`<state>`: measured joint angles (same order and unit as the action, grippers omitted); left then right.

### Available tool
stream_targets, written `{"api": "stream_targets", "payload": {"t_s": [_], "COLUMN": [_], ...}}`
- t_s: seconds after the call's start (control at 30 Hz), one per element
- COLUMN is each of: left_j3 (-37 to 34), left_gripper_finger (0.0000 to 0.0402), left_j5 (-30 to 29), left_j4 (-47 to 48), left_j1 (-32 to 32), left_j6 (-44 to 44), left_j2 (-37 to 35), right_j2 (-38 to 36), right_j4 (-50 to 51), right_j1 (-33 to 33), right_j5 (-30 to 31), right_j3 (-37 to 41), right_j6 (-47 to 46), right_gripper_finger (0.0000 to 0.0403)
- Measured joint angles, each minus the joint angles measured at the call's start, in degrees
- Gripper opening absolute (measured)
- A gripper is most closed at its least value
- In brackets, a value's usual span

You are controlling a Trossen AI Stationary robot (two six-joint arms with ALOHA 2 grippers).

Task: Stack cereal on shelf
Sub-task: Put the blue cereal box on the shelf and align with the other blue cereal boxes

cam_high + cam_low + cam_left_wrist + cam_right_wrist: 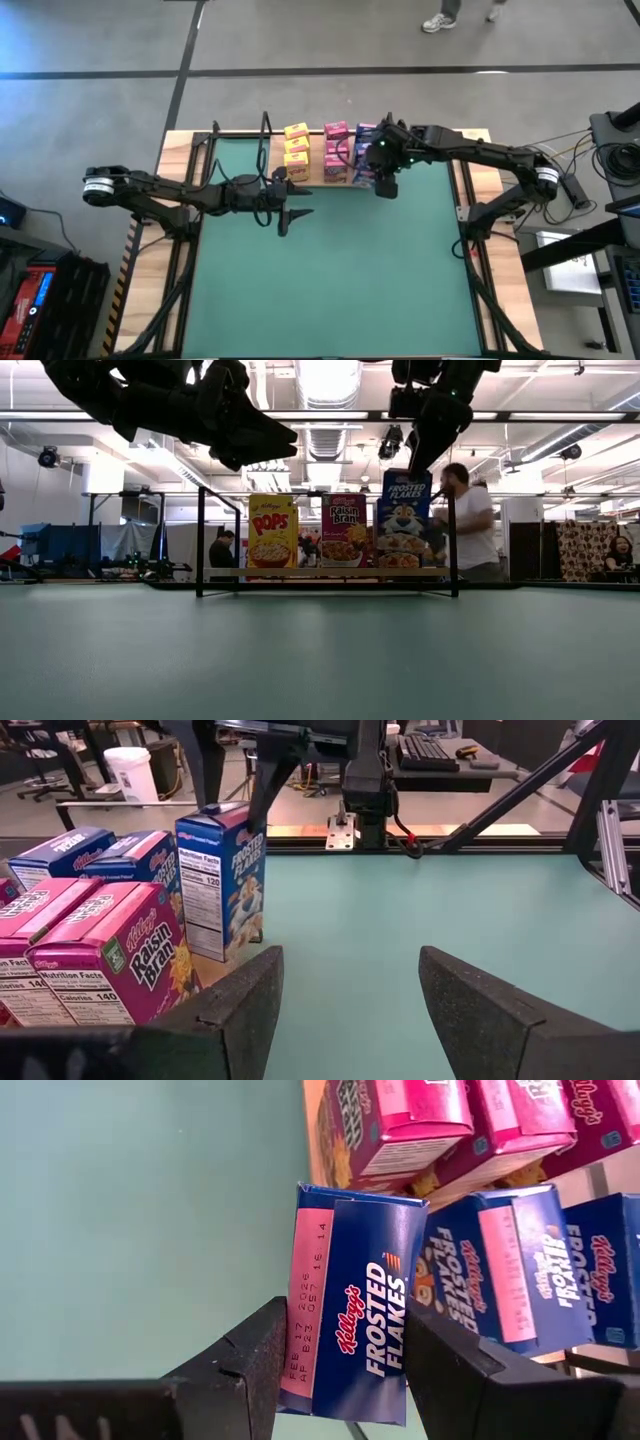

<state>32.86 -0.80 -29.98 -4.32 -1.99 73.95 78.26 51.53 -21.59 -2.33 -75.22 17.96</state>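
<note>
The wooden shelf (320, 572) with black wire uprights stands at the table's far edge. Yellow (296, 150), pink (336, 152) and blue (366, 140) cereal boxes stand on it in rows. My right gripper (385, 185) is shut on a blue Frosted Flakes box (404, 520) at the front of the blue row, beside the Raisin Bran box (344, 530). My left gripper (290, 213) is open and empty, above the green table in front of the yellow row; its fingers frame bare tabletop in the left wrist view (350, 970). My right gripper pinches the Frosted Flakes box at its top end (300, 1330) between its two fingers, which lie across the narrow width of the top. The fingers (262, 780) come from above, pointing down. The box stands upright, its lower end (225, 955) at the shelf's front edge; whether it rests there I cannot tell.
Bare green tabletop (340, 280) stretches from the shelf to the near edge. Black frame struts (520, 790) run along the table's sides. A person (470, 520) stands behind the shelf in the room, and others show farther back.
</note>
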Motion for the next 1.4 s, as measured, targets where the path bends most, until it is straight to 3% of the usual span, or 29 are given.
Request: {"api": "stream_targets", "payload": {"t_s": [0.77, 1.17, 1.4], "left_j3": [0.00, 0.00, 0.03], "left_gripper_finger": [0.0217, 0.0217, 0.0217], "left_j5": [-0.04, -0.07, -0.09], "left_j4": [0.00, -0.06, -0.50], "left_j1": [-0.04, -0.04, -0.04], "left_j6": [-0.71, -0.49, -0.49], "left_j2": [0.00, 0.00, 0.00], "right_j2": [4.09, 4.07, 4.02], "right_j4": [-1.09, -2.42, 0.02], "right_j1": [-0.19, -0.20, -0.06], "right_j5": [5.25, 5.71, 5.38], "right_j3": [0.24, 0.16, -3.37], "right_j6": [1.59, 2.27, 1.25], "right_gripper_finger": [0.0167, 0.0224, 0.0235]}}
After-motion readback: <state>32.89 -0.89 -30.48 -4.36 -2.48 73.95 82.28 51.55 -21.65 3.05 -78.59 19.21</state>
